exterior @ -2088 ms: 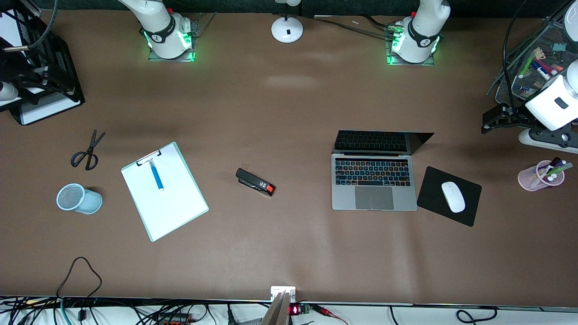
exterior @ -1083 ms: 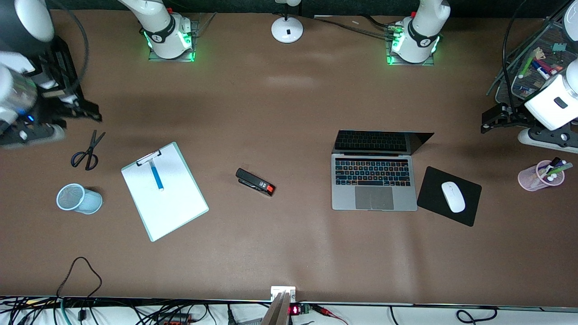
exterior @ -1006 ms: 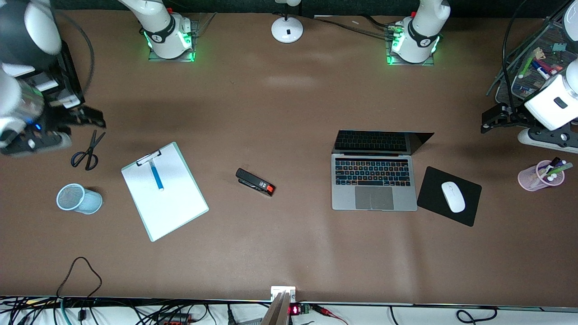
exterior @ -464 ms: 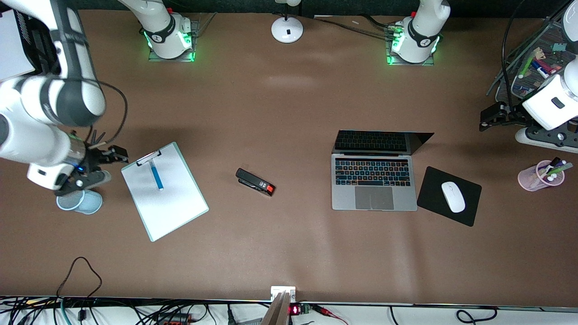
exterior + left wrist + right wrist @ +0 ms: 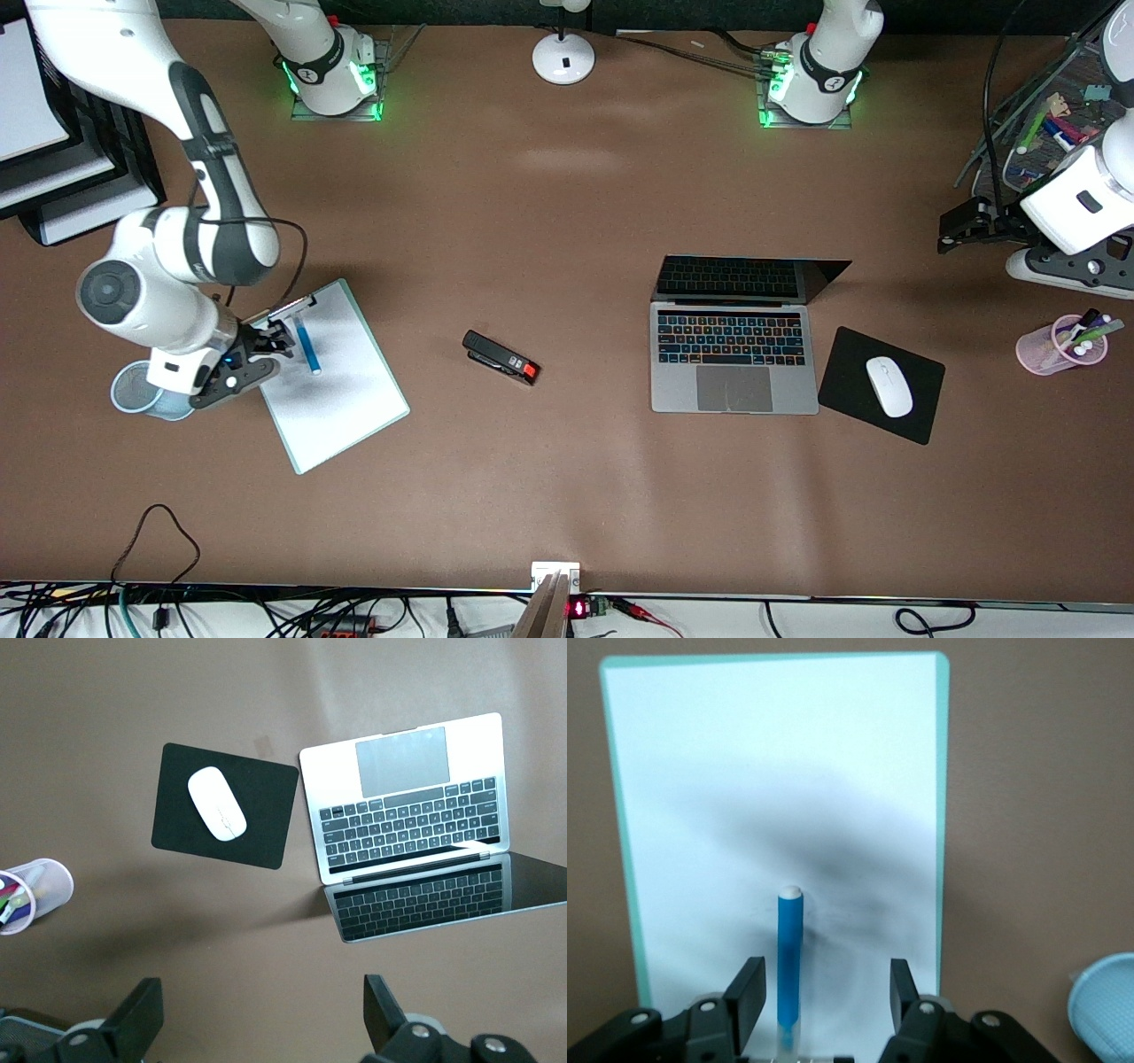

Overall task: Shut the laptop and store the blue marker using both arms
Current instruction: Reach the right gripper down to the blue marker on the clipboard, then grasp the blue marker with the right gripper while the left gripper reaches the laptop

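Right claw [image 5: 270, 347] has swung from the frame's left edge to over the blue marker [image 5: 307, 344], fingers spread and straddling it. Left claw [image 5: 952, 232] waits released at upper right; laptop [image 5: 733, 359] remains open. An off-centre descent could roll the marker across the clipboard [image 5: 341, 403].

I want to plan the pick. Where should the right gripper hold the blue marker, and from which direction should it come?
Probably mid-barrel, from straight above. The blue marker lies flat on the white clipboard, so only its long sides are free. The right gripper is open over it, one finger on each side; the left gripper waits.
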You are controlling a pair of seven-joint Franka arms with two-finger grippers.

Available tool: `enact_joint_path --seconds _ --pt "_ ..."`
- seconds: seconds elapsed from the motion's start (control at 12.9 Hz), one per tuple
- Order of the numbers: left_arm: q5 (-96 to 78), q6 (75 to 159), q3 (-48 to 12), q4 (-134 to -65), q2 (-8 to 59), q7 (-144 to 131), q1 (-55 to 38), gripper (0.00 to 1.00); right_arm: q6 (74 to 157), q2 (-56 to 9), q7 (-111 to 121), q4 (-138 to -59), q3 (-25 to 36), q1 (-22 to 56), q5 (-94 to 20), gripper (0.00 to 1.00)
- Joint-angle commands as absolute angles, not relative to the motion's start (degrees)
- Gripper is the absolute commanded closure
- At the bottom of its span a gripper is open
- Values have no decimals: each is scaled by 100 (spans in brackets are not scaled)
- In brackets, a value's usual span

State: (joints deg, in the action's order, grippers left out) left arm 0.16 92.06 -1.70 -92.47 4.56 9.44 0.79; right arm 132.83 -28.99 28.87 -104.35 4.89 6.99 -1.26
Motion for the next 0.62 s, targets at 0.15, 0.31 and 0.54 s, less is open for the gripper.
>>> enact_joint_path --seconds 0.15,0.31,0.54 --pt "88 8447 -237 -9035 835 940 -184 0 13482 -3146 3050 -10441 335 650 -202 50" --pt "62 8359 -237 -9044 844 871 -403 3 13552 -3287 3041 -10424 290 650 -255 51" --pt "-200 8289 -246 -9035 835 642 -632 73 13666 -3383 3032 -10415 229 659 -465 53"
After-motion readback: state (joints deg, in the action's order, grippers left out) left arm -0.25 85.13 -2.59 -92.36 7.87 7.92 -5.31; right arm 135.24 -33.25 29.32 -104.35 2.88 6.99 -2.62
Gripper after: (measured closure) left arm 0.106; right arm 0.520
